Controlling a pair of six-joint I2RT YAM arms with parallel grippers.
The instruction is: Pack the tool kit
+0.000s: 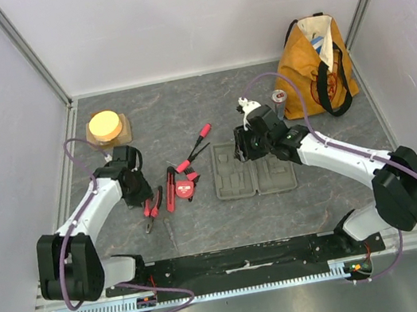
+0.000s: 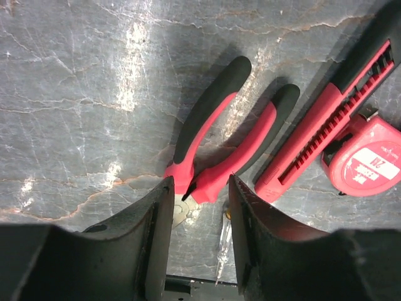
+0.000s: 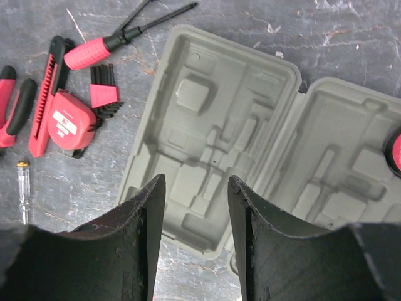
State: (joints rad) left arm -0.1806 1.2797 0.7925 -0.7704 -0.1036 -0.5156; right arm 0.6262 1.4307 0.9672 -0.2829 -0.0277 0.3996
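I am hovering the left pincer [image 2: 199,188] low over the desk [image 1: 184,112]. Its fingers are standing apart above the handles of the pliers [image 2: 250,141], and I cannot tell whether they are touching them. At the pliers' 3 o'clock, the cutter [image 2: 326,125] and the round tape measure [image 2: 369,163] are lying just beside each other. Further toward 3 o'clock, near the desk's middle, the grey case [image 3: 207,138] is lying open and flat, with its molded trays facing up. I am holding the right pincer [image 3: 196,185] above it, fingers apart and gripping nothing.
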